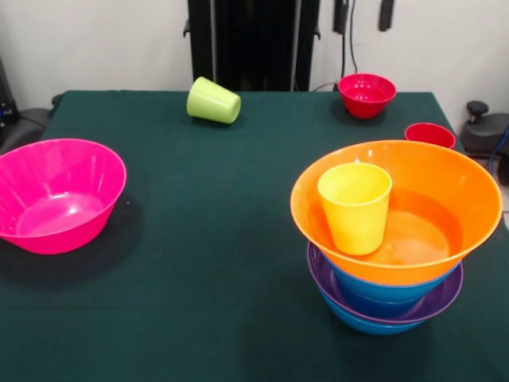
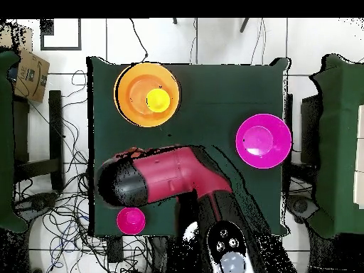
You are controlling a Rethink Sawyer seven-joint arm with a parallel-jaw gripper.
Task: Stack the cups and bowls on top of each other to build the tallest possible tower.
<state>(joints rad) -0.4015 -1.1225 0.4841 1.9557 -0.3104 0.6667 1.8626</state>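
The tower stands at the front right: a blue bowl (image 1: 374,322), a purple bowl (image 1: 433,306) and another blue bowl (image 1: 382,290), with the wide orange bowl (image 1: 433,179) on top. The yellow cup (image 1: 355,205) stands upright inside the orange bowl. The large pink bowl (image 1: 56,195) sits alone at the left. The lime green cup (image 1: 213,101) lies on its side at the far edge. The small red bowl (image 1: 367,94) and the red cup (image 1: 430,134) stand at the far right. No translucent blue bowl shows. The front view shows the gripper's fingertips at the top. In the overhead view the arm's black end (image 2: 117,186) hangs between the orange bowl (image 2: 135,106) and the small red bowl (image 2: 131,220).
The red arm (image 2: 178,176) stretches across the robot's side of the green table (image 2: 213,92) and covers the lime green and red cups from above. The pink bowl (image 2: 264,141) lies near a side edge. The pedestal (image 1: 253,40) stands behind the table.
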